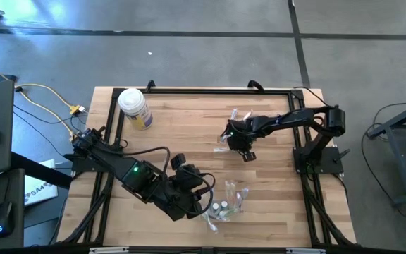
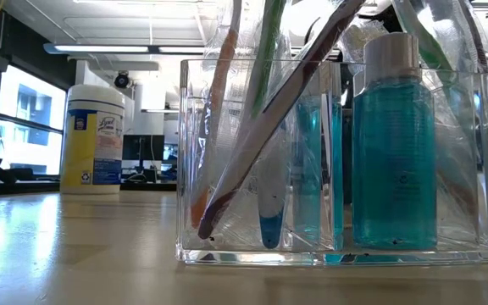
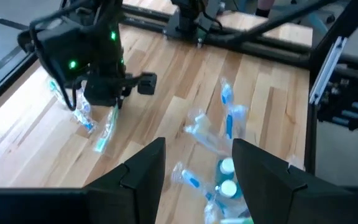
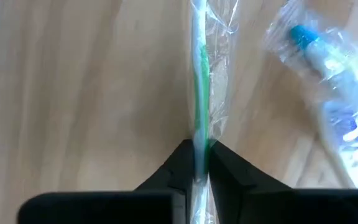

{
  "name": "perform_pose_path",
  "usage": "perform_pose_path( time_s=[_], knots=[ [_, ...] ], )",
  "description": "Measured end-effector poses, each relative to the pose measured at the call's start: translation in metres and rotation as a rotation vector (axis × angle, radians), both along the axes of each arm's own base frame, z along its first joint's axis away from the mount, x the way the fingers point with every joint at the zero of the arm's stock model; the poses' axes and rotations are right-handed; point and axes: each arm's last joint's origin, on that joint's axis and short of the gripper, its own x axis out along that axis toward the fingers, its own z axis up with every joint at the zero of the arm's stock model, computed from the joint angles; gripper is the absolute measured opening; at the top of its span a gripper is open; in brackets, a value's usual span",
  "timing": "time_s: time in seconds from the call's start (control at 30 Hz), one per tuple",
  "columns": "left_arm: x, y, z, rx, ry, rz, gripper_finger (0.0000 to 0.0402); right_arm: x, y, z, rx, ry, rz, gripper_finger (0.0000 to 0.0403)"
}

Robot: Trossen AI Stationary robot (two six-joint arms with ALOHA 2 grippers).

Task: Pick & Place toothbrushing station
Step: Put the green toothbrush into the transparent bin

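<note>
The clear holder [image 1: 230,201] stands near the table's front edge; the low view shows its clear wall [image 2: 227,169], with wrapped toothbrushes [image 2: 261,144] leaning inside and blue bottles [image 2: 394,152]. My left gripper [image 1: 197,199] hovers open just left of the holder, its fingers [image 3: 143,167] apart and empty. My right gripper [image 1: 240,138] is at the table's middle right, shut on a wrapped green toothbrush [image 4: 199,93]. More wrapped toothbrushes lie on the table beside it [image 1: 222,146], one of them blue [image 4: 328,74]. My right gripper pinches the green toothbrush, inside its clear wrapper, between its two fingertips [image 4: 197,158]. The fingers come from above, pointing down. The toothbrush reaches out past the fingertips; whether its far end touches the table I cannot tell.
A white-lidded jar with a yellow label [image 1: 134,107] stands at the far left of the table and shows in the low view [image 2: 96,140]. A black frame [image 1: 189,90] runs along the table's edges. Bare wood lies between the two arms [image 1: 182,141].
</note>
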Motion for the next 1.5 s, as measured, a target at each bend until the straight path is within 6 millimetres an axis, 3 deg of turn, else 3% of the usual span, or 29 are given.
perform_pose_path(
  time_s=[0.17,0.33,0.53,0.7,0.93,1.13,1.3,1.5],
  knots=[
    [0.002,-0.001,-0.002,0.029,0.008,-0.012,0.0184,-0.012,0.016,0.026,-0.017,0.000,0.009,0.0020],
    [0.002,-0.001,-0.002,0.041,0.010,-0.022,0.0184,-0.028,0.031,0.057,-0.055,-0.035,-0.020,0.0041],
    [0.002,-0.001,-0.002,0.061,0.018,-0.036,0.0184,-0.053,0.049,0.101,-0.108,-0.177,-0.037,0.0020],
    [0.000,0.000,-0.004,0.135,0.064,-0.073,0.0184,-0.080,0.061,0.135,-0.106,-0.341,-0.055,0.0025],
    [-0.001,0.003,-0.003,0.278,0.077,-0.072,0.0184,-0.108,0.077,0.165,-0.059,-0.540,-0.028,0.0028],
    [0.004,0.007,0.003,0.413,0.028,-0.019,0.0184,-0.113,0.093,0.188,-0.001,-0.766,0.058,0.0020],
    [0.022,0.020,0.003,0.394,0.007,-0.029,0.0184,-0.111,0.109,0.202,0.015,-0.926,0.191,0.0032],
    [0.035,0.036,0.010,0.377,-0.037,-0.057,0.0184,-0.109,0.124,0.215,0.039,-1.075,0.283,0.0020]
  ],
)
